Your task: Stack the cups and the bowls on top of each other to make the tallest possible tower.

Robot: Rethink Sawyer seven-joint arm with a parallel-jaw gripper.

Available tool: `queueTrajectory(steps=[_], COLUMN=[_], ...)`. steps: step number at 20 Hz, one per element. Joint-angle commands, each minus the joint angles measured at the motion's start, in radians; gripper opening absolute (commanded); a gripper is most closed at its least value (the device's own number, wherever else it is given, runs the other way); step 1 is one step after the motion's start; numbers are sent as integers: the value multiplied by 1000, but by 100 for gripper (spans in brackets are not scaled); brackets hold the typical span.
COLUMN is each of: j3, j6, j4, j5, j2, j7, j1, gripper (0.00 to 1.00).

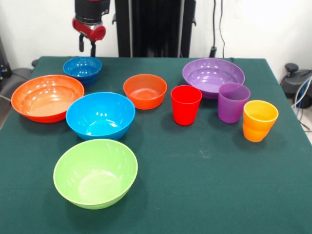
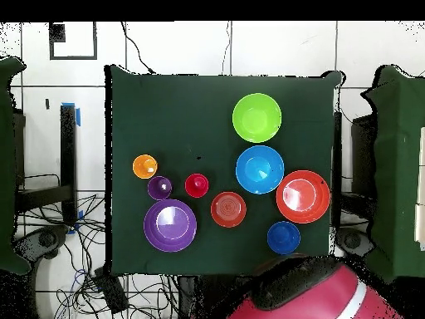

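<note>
All cups and bowls stand apart and upright on the green table [image 1: 204, 180]; none is nested in another. Bowls: lime green [image 1: 95, 173], light blue [image 1: 100, 115], wide orange-red [image 1: 47, 97], small dark blue [image 1: 82, 68], small orange [image 1: 145, 90], wide purple [image 1: 213, 76]. Cups: red [image 1: 185, 105], purple [image 1: 233, 102], orange [image 1: 260, 120]. My gripper [image 1: 87, 47] hangs open and empty just above and behind the dark blue bowl. In the overhead view the red arm [image 2: 307, 295] hides the gripper, and the dark blue bowl [image 2: 284, 237] lies next to it.
The robot's black pedestal [image 1: 156, 27] stands behind the table's far edge. Cables and a chair base [image 1: 295, 80] lie off the table's right side. In the overhead view more green-covered tables [image 2: 398, 166] stand on both sides.
</note>
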Motion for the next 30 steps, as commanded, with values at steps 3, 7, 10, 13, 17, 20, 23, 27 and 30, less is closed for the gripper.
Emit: queueTrajectory(steps=[3, 7, 10, 13, 17, 20, 23, 27, 30], j3=[348, 455, 508, 533, 592, 622, 640, 657, 687], j6=[250, 349, 399, 424, 481, 512, 549, 590, 624], j4=[30, 88, 113, 125, 153, 174, 182, 189, 202], j5=[-39, 5, 25, 21, 53, 67, 85, 112, 146], j2=[-170, -243, -281, -295, -330, -355, -374, -399, -427], j7=[-112, -202, -245, -248, -259, -261, -265, -247, -258], j1=[-174, -276, -324, -341, -389, -407, -410, -399, -406], gripper=[100, 100, 100, 100, 100, 100, 100, 100, 100])
